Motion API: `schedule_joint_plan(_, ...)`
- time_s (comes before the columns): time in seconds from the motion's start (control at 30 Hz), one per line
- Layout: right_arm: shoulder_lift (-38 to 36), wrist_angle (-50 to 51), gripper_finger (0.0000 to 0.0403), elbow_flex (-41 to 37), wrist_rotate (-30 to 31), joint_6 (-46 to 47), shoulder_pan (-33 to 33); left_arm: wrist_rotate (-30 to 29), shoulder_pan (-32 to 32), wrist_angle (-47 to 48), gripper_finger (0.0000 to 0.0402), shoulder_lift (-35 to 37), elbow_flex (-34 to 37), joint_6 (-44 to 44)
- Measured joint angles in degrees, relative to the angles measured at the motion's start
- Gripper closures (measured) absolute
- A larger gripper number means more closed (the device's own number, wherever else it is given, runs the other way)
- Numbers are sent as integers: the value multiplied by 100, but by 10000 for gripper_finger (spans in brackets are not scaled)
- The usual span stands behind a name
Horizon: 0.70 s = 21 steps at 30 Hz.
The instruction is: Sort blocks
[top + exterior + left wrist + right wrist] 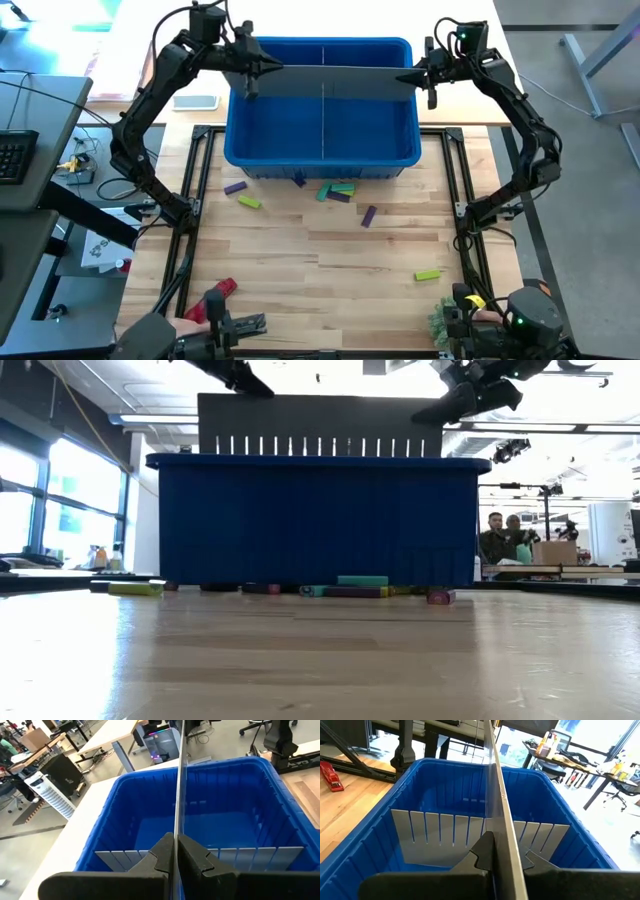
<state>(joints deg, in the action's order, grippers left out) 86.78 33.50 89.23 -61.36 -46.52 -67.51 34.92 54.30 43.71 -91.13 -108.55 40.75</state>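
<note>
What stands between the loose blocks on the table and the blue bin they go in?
Only the blue bin's own front wall. The blocks lie on the table just outside it. Both tools, left and right, grip a grey divider panel above it.

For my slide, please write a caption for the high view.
Both grippers, left and right, hold a grey divider over the blue bin; blocks lie scattered on the table.

A bin sits at the back of the table, a slotted divider panel above its middle. Blocks lie scattered on the table just before it.
</note>
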Motion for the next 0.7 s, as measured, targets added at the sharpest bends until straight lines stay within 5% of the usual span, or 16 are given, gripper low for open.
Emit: schedule_joint_plan(0.7, 0, -56, 403, 4, -7, 2, 4, 7, -124, -90, 401, 0, 2, 60)
